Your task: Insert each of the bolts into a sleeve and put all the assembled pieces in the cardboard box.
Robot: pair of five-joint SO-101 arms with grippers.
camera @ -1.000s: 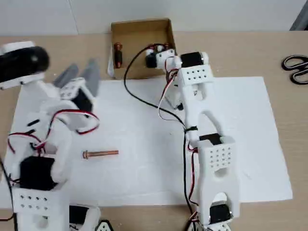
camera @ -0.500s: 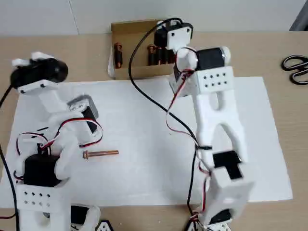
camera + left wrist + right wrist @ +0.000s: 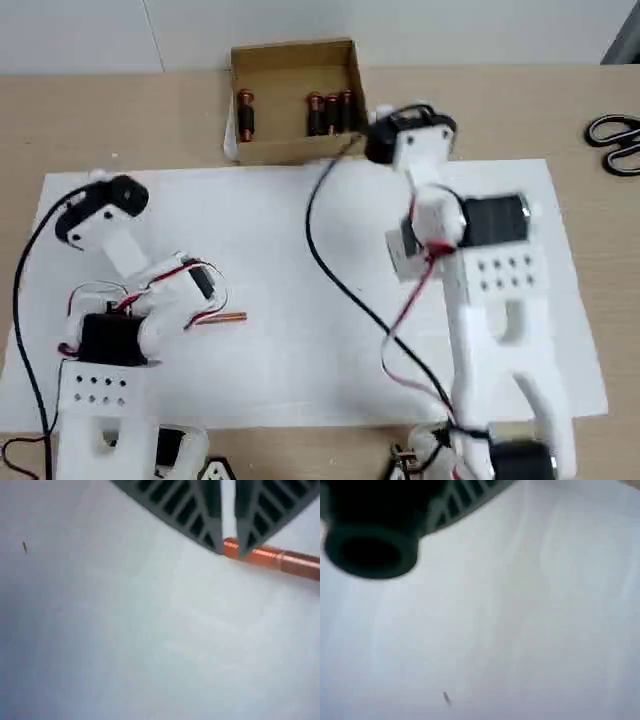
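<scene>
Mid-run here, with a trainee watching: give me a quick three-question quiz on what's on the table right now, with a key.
1. How many copper pieces lie in the cardboard box? A) two B) four C) six
2. True or false: the scissors lie on the bare table, off the white sheet.
3. Fill in: the left end effector sits at one end of the loose ____ on the white sheet.
Key: 1 B; 2 true; 3 bolt.
</scene>
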